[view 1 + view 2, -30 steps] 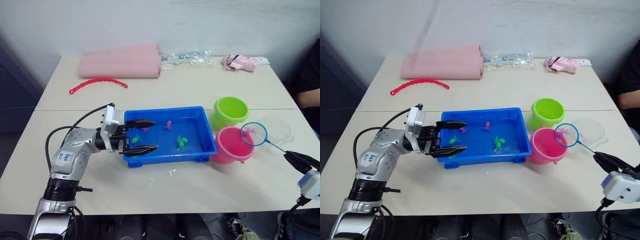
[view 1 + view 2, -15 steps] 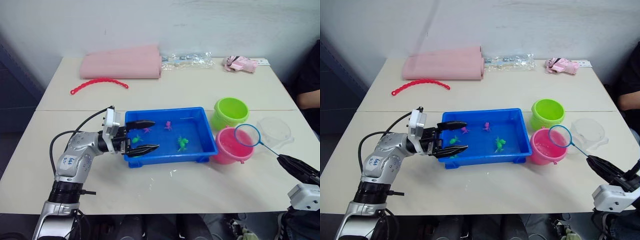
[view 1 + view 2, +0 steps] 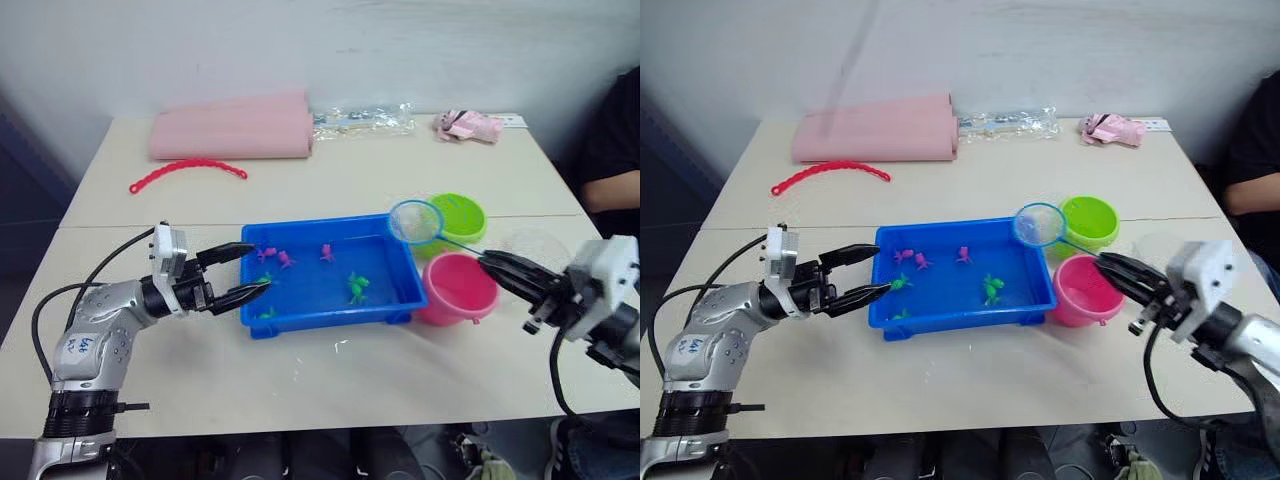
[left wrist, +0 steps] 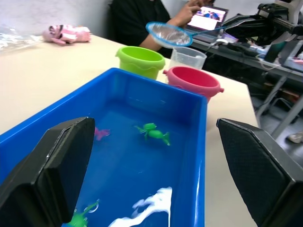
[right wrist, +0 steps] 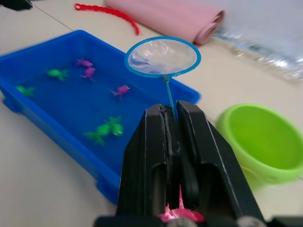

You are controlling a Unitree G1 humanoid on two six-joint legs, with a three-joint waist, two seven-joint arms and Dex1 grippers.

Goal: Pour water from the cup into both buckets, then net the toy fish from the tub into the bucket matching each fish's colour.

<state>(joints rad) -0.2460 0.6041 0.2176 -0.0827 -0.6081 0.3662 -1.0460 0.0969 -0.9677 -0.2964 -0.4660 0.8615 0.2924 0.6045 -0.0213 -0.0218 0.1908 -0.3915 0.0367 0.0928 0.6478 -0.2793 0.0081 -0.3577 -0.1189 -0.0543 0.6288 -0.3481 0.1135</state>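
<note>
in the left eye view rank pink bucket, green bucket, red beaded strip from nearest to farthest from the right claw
1. Pink bucket, just on the inner side of the right claw.
2. Green bucket, behind the pink one.
3. Red beaded strip, far across the table on the left.

You see the net [image 3: 416, 221] raised over the tub's [image 3: 330, 318] right end, pink and green fish [image 3: 357, 287] inside, buckets [image 3: 457, 288] beside, cup [image 3: 535, 241] behind

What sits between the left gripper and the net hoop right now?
The blue tub with water and toy fish lies between the open left gripper and the net, seen in the head views.
</note>
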